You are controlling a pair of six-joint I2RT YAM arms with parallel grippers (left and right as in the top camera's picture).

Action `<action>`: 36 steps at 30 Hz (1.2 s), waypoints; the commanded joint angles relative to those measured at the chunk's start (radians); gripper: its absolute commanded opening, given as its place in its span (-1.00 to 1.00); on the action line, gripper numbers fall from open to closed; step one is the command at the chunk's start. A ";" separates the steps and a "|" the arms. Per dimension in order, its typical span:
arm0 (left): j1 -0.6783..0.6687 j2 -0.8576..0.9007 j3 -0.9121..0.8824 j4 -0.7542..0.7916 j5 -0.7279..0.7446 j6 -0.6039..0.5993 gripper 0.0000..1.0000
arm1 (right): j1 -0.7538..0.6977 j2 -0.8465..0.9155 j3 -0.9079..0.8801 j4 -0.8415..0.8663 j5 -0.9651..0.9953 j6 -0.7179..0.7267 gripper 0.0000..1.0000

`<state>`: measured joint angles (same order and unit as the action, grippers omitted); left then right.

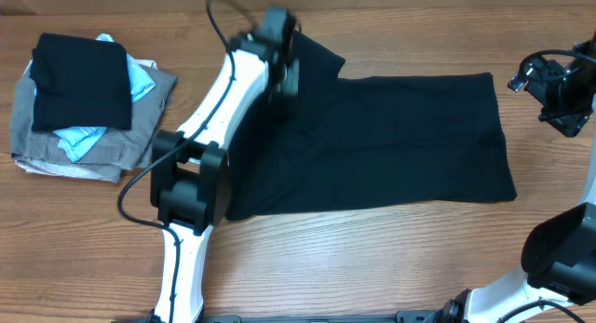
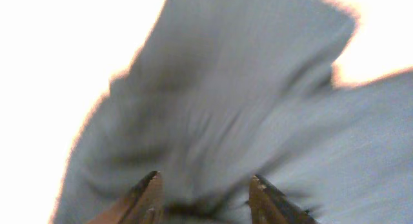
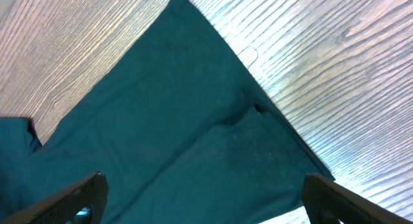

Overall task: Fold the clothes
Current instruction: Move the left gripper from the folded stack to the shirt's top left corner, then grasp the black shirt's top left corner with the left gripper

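Here the black T-shirt (image 1: pixel 391 141) lies flat, long axis left to right; left gripper (image 2: pixel 205 180) parted over it, right gripper (image 3: pixel 205 182) wide apart.

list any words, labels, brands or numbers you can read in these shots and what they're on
No text can be read in any view.
black T-shirt: plain, no print, and no neck label shows.
folded pile at the left of the table: no tag or print visible.
left arm: no lettering can be made out.
The left wrist view is too blurred to show any writing.
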<state>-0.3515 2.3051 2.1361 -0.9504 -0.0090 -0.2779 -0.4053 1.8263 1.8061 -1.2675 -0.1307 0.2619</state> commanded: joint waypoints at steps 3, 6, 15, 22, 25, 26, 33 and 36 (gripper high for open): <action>0.006 -0.095 0.237 0.042 0.002 0.102 0.14 | -0.003 -0.001 0.000 0.005 -0.001 0.001 1.00; 0.006 -0.087 0.239 0.134 -0.002 0.147 0.18 | -0.003 -0.001 0.000 0.005 -0.001 0.001 1.00; 0.006 0.127 0.238 0.322 -0.002 0.222 0.35 | -0.003 -0.001 0.000 0.005 -0.001 0.001 1.00; 0.007 0.293 0.238 0.386 -0.003 0.267 0.32 | -0.003 -0.001 0.000 0.005 -0.001 0.001 1.00; 0.008 0.348 0.238 0.422 -0.003 0.267 0.29 | -0.003 -0.001 0.000 0.005 -0.001 0.001 1.00; 0.009 0.360 0.238 0.428 -0.003 0.266 0.28 | -0.003 -0.001 0.000 0.005 -0.001 0.001 1.00; 0.027 0.417 0.237 0.369 -0.147 0.248 0.21 | -0.003 -0.001 0.000 0.005 -0.001 0.001 1.00; 0.041 0.430 0.237 0.335 -0.158 0.248 0.21 | -0.003 -0.001 0.000 0.005 -0.001 0.001 1.00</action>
<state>-0.3386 2.6934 2.3695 -0.5880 -0.0978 -0.0433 -0.4053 1.8263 1.8061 -1.2678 -0.1303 0.2615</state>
